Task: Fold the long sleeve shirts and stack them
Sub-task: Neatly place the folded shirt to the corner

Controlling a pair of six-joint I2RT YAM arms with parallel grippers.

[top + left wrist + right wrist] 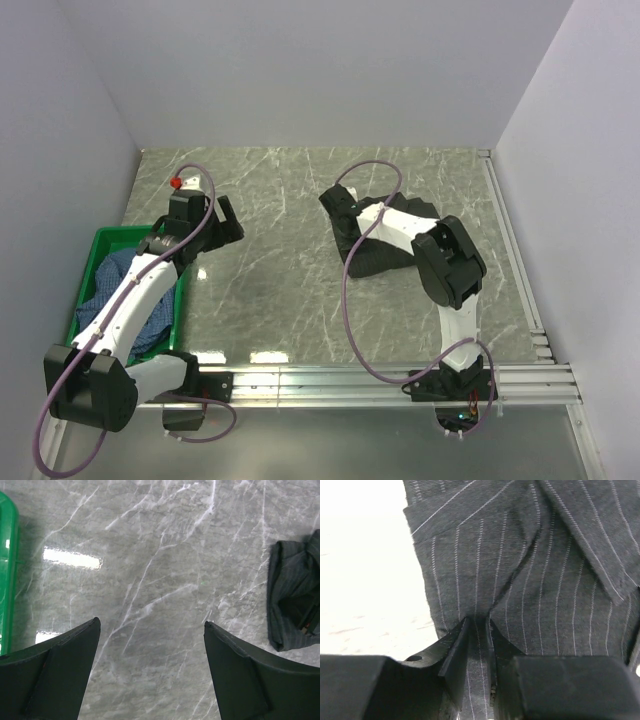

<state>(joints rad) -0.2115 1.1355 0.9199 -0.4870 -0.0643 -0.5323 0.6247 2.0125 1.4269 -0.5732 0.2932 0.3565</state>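
Green plastic crate [120, 233] sits at the left edge of the grey marble-pattern table [290, 280], beside the left arm. 2 shirts are in view. The blue small-check cloth shirt [108, 275] lies bunched inside the crate, partly hidden under the left arm. The black cloth shirt with fine pale pinstripes [372, 260] lies well apart from the crate, out on the table to the crate's right, in a crumpled heap rather than flat. The right gripper [340, 210] is down at the left edge of that heap, on the side toward the crate. In the right wrist view its 2 dark fingers [452, 655] stand nearly together, with a ridge of the pinstriped cloth [520, 580] pinched in the slim gap at the gripper [477, 622]; the rest of the shirt spreads away beyond the tips, with a folded flap at upper right. The left gripper [228, 230] is just past the crate's far right corner, over bare table, between the crate and the black shirt. Left wrist view: its jaws are spread wide, nothing between them [151, 624], only marble [160, 555] below. The crate's wall [6, 570] shows at that view's left edge and the black shirt [292, 597] at its right edge, clear of both fingertips.
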